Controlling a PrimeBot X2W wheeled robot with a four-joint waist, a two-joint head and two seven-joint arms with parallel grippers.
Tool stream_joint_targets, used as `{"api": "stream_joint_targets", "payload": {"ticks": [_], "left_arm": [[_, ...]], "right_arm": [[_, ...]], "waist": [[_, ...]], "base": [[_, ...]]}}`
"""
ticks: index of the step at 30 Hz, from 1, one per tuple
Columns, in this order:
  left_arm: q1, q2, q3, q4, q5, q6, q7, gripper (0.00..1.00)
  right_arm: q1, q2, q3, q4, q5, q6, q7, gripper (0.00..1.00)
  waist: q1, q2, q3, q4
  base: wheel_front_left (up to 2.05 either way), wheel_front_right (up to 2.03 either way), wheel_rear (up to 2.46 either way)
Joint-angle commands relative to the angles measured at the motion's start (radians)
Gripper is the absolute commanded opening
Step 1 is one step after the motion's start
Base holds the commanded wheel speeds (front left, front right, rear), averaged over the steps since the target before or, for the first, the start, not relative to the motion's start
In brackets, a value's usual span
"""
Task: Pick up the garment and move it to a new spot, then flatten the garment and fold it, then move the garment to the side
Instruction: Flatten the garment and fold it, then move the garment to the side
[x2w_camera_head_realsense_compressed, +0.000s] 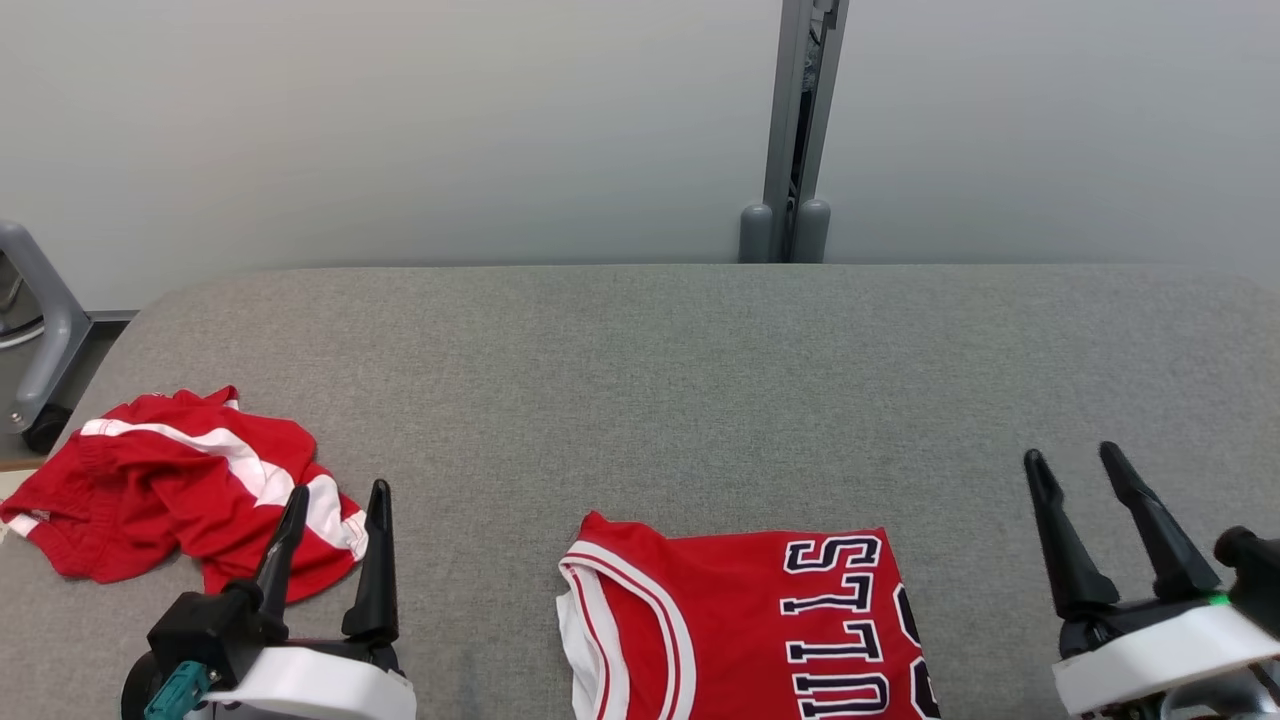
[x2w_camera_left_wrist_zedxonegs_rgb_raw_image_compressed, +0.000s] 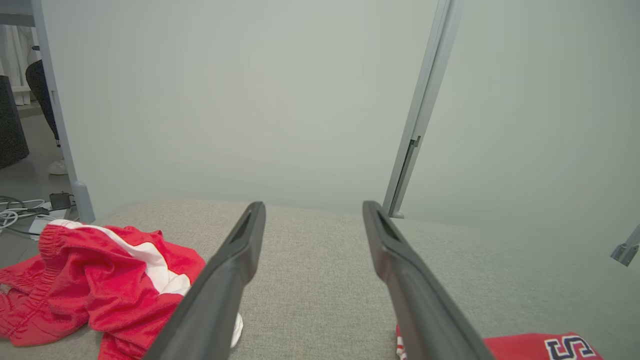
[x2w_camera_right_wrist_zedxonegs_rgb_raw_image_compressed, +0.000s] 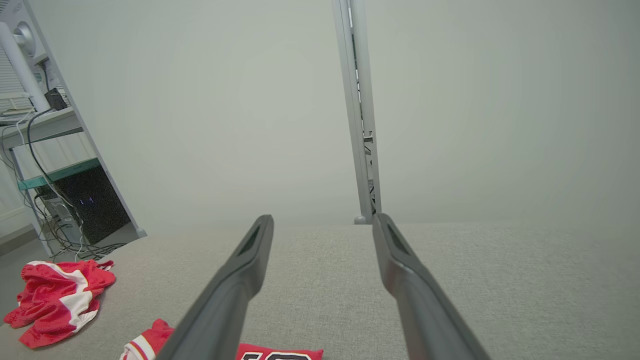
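A red jersey (x2w_camera_head_realsense_compressed: 740, 620) with white trim and dark lettering lies folded flat at the near middle of the grey table (x2w_camera_head_realsense_compressed: 640, 370); its lower part is cut off by the picture's edge. A crumpled red garment with white stripes (x2w_camera_head_realsense_compressed: 170, 490) sits at the table's near left. My left gripper (x2w_camera_head_realsense_compressed: 338, 490) stands open just right of the crumpled garment, holding nothing. My right gripper (x2w_camera_head_realsense_compressed: 1071, 452) is open and empty, well to the right of the jersey. The left wrist view shows the left gripper (x2w_camera_left_wrist_zedxonegs_rgb_raw_image_compressed: 313, 205) over bare table, with the crumpled garment (x2w_camera_left_wrist_zedxonegs_rgb_raw_image_compressed: 90, 280) on its left and a jersey corner (x2w_camera_left_wrist_zedxonegs_rgb_raw_image_compressed: 540, 347) on its right. The right gripper (x2w_camera_right_wrist_zedxonegs_rgb_raw_image_compressed: 323, 217) is likewise over bare cloth.
A pale wall with a grey vertical post (x2w_camera_head_realsense_compressed: 795, 130) runs behind the table. A grey wheeled frame (x2w_camera_head_realsense_compressed: 45, 340) stands off the table's left edge. A dark computer case with cables (x2w_camera_right_wrist_zedxonegs_rgb_raw_image_compressed: 95, 205) sits on the floor to the left. The far half of the table offers free room.
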Motion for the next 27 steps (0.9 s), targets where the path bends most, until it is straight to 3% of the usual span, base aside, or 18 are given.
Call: {"api": "stream_joint_targets", "payload": {"ticks": [1, 6, 19, 27], "left_arm": [[0.016, 0.001, 0.010, -0.005, 0.008, 0.000, -0.004, 1.00], [0.046, -0.013, 0.032, -0.024, 0.025, -0.004, -0.003, 1.00], [0.053, -0.034, 0.036, -0.026, 0.048, -0.014, -0.003, 1.00], [0.057, -0.022, 0.043, -0.041, 0.045, -0.008, 0.000, 1.00]], "right_arm": [[0.019, 0.001, -0.025, -0.008, -0.019, 0.000, -0.015, 1.00], [0.057, 0.025, -0.065, 0.006, -0.060, 0.000, -0.031, 1.00], [0.027, 0.027, -0.034, 0.049, -0.061, 0.000, -0.007, 1.00], [-0.053, 0.041, 0.024, 0.223, -0.005, 0.000, 0.171, 1.00]], "waist": [[0.0000, -0.0001, 0.000, -0.001], [0.0000, -0.0001, 0.005, -0.013], [0.0000, -0.0001, 0.004, 0.001], [0.0000, -0.0001, 0.007, 0.019]], "base": [[0.00, 0.00, 0.00], [0.00, 0.00, 0.00], [0.00, 0.00, 0.00], [0.00, 0.00, 0.00]]}}
